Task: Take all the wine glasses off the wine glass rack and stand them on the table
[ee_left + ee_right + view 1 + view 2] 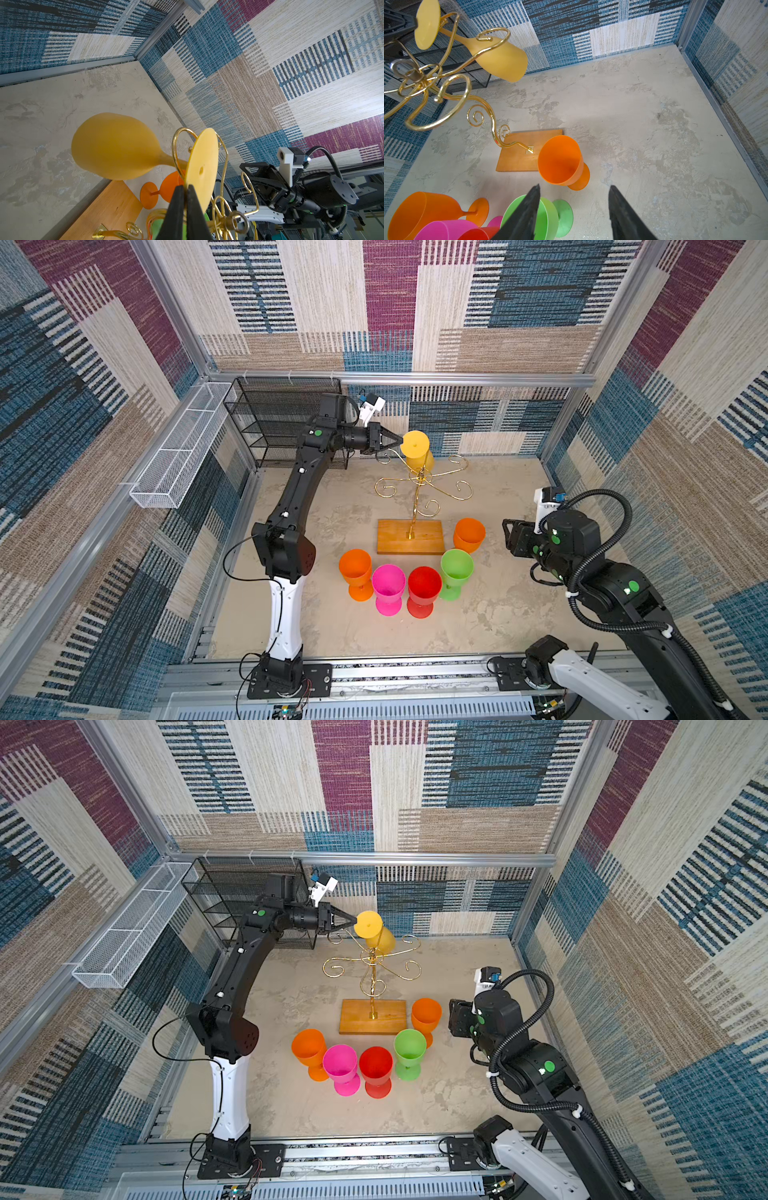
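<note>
Nearest us, four plastic glasses stand upright in a row on the desk (498, 614): an orange glass (354, 568), a pink glass (388, 580), a red glass (424, 583) and a green glass (456, 568). A second orange glass (468, 533) stands just behind the green one, beside the rack's wooden base (409, 537). All rest on their feet, bowls up. We judge this is where glasses go once unhung, clear of the scroll arms overhead.

The right tool (574, 185) hangs to the right of that group, its fingers (527, 212) spread with nothing between them, aimed down past the green glass. We take it to be idle, parked clear of the rack.

Further back, the wine glass rack (422, 477) rises from its base on a thin gold post. Only one arm is loaded: the yellow wine glass (415, 443) hangs on the far side, foot uppermost, bowl slung below and tilted away, its stem running between the wires of a scroll. So it is not yet off the rack.

The left tool (399, 441) reaches in level from the left and is clenched on the rim of the glass's foot. We judge that the flat foot is chosen because it sits above the wire, letting the stem slide out along the slot.

Farthest, the black mesh shelf (274, 418) and the white mesh basket (183, 448) sit by the walls, apart from the work.
</note>
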You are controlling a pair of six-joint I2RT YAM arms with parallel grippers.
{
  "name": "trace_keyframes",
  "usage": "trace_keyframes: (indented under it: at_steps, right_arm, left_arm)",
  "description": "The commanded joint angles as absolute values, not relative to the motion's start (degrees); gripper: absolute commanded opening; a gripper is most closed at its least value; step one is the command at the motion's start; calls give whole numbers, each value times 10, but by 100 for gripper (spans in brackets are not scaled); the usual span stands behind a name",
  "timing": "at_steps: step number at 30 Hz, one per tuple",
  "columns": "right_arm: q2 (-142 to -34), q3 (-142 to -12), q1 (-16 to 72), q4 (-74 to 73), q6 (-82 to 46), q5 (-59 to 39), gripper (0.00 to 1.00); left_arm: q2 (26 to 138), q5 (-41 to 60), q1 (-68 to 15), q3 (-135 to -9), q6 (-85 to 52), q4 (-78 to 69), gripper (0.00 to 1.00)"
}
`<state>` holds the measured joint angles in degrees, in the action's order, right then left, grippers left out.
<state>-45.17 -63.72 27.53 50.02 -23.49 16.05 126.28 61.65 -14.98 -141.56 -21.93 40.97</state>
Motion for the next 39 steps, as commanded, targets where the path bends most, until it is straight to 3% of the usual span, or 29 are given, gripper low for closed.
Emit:
trace_keyframes:
  at_steps: [1, 18, 39]
  right_arm:
    - [-454, -635, 275, 474, -233, 160, 55]
    - [-470, -629, 275, 457, -231, 146, 55]
    - [-469, -623, 275, 457, -236, 142, 55]
  left_arm:
    - [1256, 623, -144, -1417, -200, 409, 0]
    - [1266, 666, -136, -1419, -160, 413, 21]
    - [1293, 717, -119, -1448, -171, 387, 27]
